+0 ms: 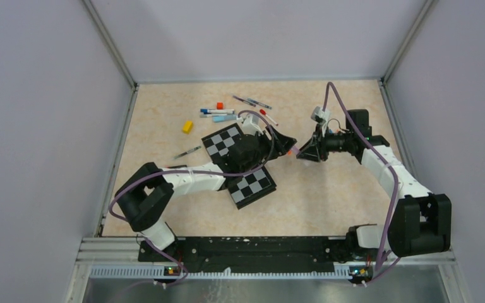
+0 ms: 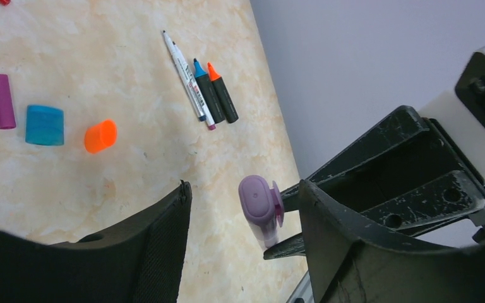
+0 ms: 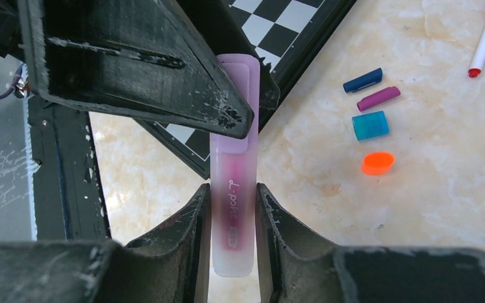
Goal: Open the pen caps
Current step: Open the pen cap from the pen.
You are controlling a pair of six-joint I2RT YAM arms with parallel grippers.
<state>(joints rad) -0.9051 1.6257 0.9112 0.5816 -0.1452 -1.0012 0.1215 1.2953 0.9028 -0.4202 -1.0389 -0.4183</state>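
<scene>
Right wrist view: the right claw (image 3: 232,192) pinches a lilac highlighter (image 3: 230,221) above the beige marbled table (image 3: 455,208). Its lilac cap (image 2: 260,205), still on, sits between the spread fingers of the left claw (image 2: 243,187); we can't tell contact. Orange cap (image 3: 377,163), teal cap (image 3: 370,125) and purple cap (image 3: 379,98) lie loose on the table. A checkerboard lies behind the left claw.

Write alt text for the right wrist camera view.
A lilac translucent plastic highlighter is clamped in the right gripper's jaws, its lilac cap sitting between the left gripper's open jaws. Four loose plastic caps, dark blue, purple, teal and orange, lie on the beige marbled table to the right.
</scene>
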